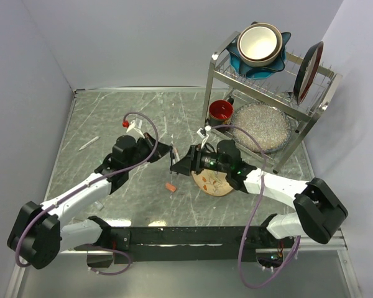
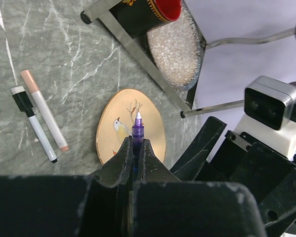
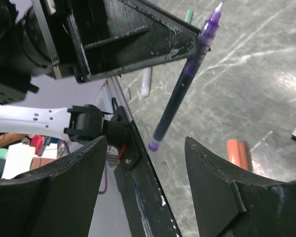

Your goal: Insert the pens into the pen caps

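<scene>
My left gripper (image 2: 136,143) is shut on a dark pen with a purple tip (image 2: 137,129) and holds it above the table. The same pen shows in the right wrist view (image 3: 180,98), hanging slanted from the left fingers. My right gripper (image 3: 145,163) is open and empty, its jaws spread wide just below the pen's lower end. In the top view the two grippers (image 1: 168,152) (image 1: 181,162) meet at mid-table. An orange-red cap (image 1: 170,186) lies on the table below them and also shows in the right wrist view (image 3: 237,148). Two more pens (image 2: 34,123) (image 2: 44,111) lie side by side.
A round wooden coaster with a bird picture (image 1: 212,181) lies under the right arm. A metal dish rack (image 1: 270,93) with bowls, plates and a red cup (image 1: 221,110) stands at the back right. A thin pen (image 1: 87,144) lies at the far left.
</scene>
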Action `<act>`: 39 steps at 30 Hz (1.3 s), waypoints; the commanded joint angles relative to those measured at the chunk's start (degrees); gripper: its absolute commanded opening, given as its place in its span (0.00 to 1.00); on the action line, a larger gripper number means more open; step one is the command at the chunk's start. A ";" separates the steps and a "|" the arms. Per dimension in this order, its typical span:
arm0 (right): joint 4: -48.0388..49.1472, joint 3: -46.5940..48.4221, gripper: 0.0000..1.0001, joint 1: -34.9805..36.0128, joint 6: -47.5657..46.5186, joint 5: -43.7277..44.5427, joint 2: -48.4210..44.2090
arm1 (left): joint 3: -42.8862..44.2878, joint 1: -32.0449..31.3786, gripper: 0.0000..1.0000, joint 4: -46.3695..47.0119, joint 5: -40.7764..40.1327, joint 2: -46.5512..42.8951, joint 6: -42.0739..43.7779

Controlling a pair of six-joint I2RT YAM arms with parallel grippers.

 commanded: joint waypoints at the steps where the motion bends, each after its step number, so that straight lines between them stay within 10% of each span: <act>1: 3.60 3.56 0.70 0.95 2.63 0.90 1.31 | -0.22 -0.66 0.01 5.50 0.70 -2.87 -1.97; 8: 7.91 4.18 0.51 2.09 6.32 -0.50 4.74 | -0.57 -1.62 0.01 6.11 0.09 -4.46 -2.85; 13: 11.95 2.34 0.00 2.71 8.08 -0.24 4.31 | -1.01 -1.89 0.01 6.46 0.52 -6.30 -1.71; 20: 9.32 -0.83 0.00 2.71 5.98 3.36 -1.40 | 4.78 -1.89 0.67 -5.03 -5.62 -10.08 6.98; 26: 1.50 -4.17 0.00 2.54 0.98 8.54 -10.88 | 18.40 -0.40 0.70 -22.53 -16.43 -5.43 17.01; 39: -8.61 -10.15 0.00 2.54 -9.05 9.60 -32.86 | 34.31 13.05 0.69 -18.41 -13.89 21.01 27.70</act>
